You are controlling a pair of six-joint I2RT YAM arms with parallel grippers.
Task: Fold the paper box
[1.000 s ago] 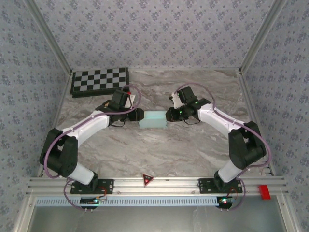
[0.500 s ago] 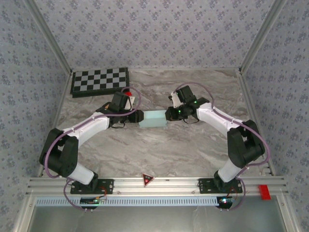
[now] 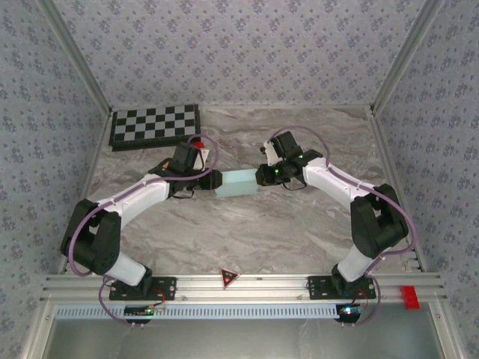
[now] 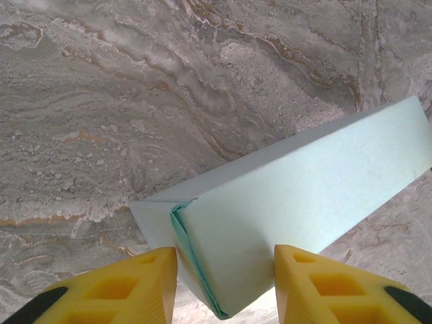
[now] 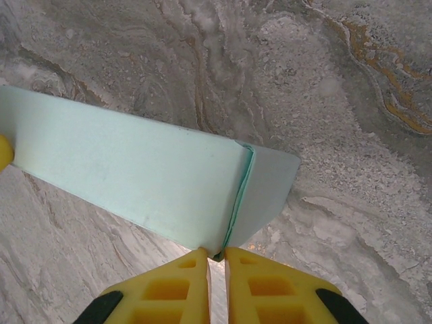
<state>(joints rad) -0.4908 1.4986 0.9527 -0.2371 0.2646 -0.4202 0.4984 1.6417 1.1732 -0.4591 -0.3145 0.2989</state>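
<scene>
The paper box [image 3: 238,183] lies flat in the middle of the tabletop [image 3: 247,239], right between the two arms, and it looks almost made; the long body is closed up, and I think the job now is to finish the two ends. The left claw [image 4: 225,256] has its yellow fingers apart, one on each side of the box's left end; I cannot tell if they squeeze the card or only stand beside it. The left flap [image 4: 152,219] sticks out a little past the fold there. The right claw [image 5: 216,253] is clenched almost tight and seems to nip the thin edge at the box's right end, just where the right flap [image 5: 266,179] meets the body. To do this step well, I would have one claw hold its end quiet while the other does the pushing; if both push at once, the box may slide or bend in the middle. The card is thin, so the squeeze should be soft; a hard pinch could dent the side. The flap should go in along its fold line, not across it; the box should stay flat on the tabletop so it cannot twist.
</scene>
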